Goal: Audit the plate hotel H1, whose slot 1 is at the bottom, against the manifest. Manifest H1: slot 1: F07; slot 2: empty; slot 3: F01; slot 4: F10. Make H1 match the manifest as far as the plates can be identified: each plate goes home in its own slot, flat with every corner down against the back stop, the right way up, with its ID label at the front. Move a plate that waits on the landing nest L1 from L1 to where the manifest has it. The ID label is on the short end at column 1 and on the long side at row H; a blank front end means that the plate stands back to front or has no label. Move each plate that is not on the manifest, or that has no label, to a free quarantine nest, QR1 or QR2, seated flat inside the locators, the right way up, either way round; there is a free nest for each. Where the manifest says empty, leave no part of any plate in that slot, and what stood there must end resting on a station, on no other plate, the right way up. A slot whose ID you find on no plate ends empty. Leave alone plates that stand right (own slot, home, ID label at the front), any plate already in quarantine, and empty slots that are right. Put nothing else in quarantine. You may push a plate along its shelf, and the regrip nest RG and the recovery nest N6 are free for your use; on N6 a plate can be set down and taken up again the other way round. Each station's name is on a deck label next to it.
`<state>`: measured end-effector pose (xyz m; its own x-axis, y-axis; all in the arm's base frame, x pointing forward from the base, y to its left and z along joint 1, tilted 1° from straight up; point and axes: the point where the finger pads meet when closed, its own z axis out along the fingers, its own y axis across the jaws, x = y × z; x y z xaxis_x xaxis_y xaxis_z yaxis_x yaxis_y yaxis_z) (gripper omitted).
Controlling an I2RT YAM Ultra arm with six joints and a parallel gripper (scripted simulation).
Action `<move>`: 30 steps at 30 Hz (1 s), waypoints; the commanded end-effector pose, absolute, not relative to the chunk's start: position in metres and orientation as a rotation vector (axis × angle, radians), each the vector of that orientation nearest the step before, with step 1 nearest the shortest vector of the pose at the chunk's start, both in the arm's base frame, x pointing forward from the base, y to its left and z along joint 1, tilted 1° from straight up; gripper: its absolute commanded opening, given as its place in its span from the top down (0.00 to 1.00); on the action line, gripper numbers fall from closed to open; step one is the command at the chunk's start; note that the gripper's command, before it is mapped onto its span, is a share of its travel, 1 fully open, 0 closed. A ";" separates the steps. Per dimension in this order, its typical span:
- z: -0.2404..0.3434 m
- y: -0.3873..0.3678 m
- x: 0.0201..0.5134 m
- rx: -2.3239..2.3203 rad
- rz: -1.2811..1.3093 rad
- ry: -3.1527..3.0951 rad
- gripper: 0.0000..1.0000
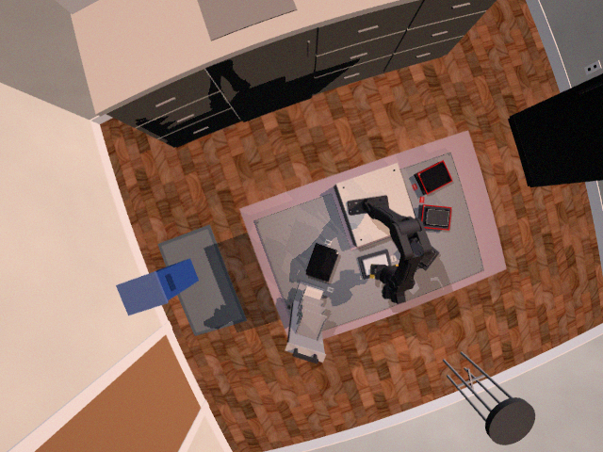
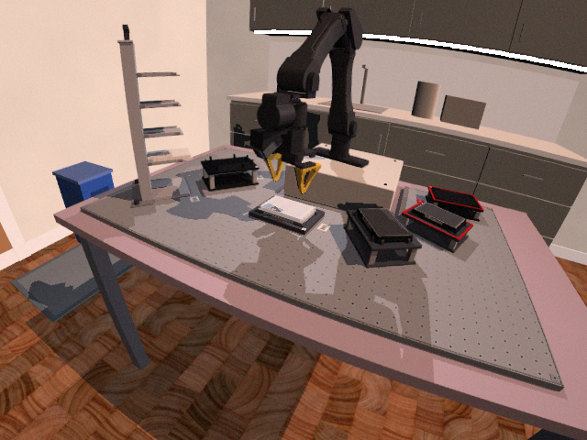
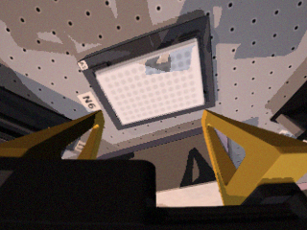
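Note:
A white well plate (image 3: 153,81) lies flat in the dark nest marked N6 (image 3: 87,101), right way up. It also shows in the exterior view (image 2: 286,209) and from above (image 1: 376,265). My gripper (image 3: 153,115) (image 2: 289,183) is open and empty. It hangs a little above the plate, touching nothing. The plate hotel H1 (image 2: 135,123) stands at the table's left corner. A pale plate (image 2: 168,153) sits on its bottom shelf. I cannot tell what the upper shelves hold.
A raised black nest (image 2: 228,170) stands between the hotel and the arm. Another raised black nest (image 2: 383,229) carries a dark plate. Two red-edged quarantine nests lie at the right; the nearer one (image 2: 438,217) holds a dark plate, the farther one (image 2: 455,197) looks empty. The arm's beige base block (image 2: 350,181) is behind N6.

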<state>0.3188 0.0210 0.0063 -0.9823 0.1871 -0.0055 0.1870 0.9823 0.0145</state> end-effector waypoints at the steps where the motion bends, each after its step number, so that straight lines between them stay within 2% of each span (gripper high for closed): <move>1: 0.009 0.021 0.320 0.458 0.025 3.096 0.00; 30: 0.009 0.021 0.320 1.366 0.029 2.822 0.00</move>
<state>0.3188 0.0210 0.0063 -0.7028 0.7114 0.0037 0.7114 0.7027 0.0152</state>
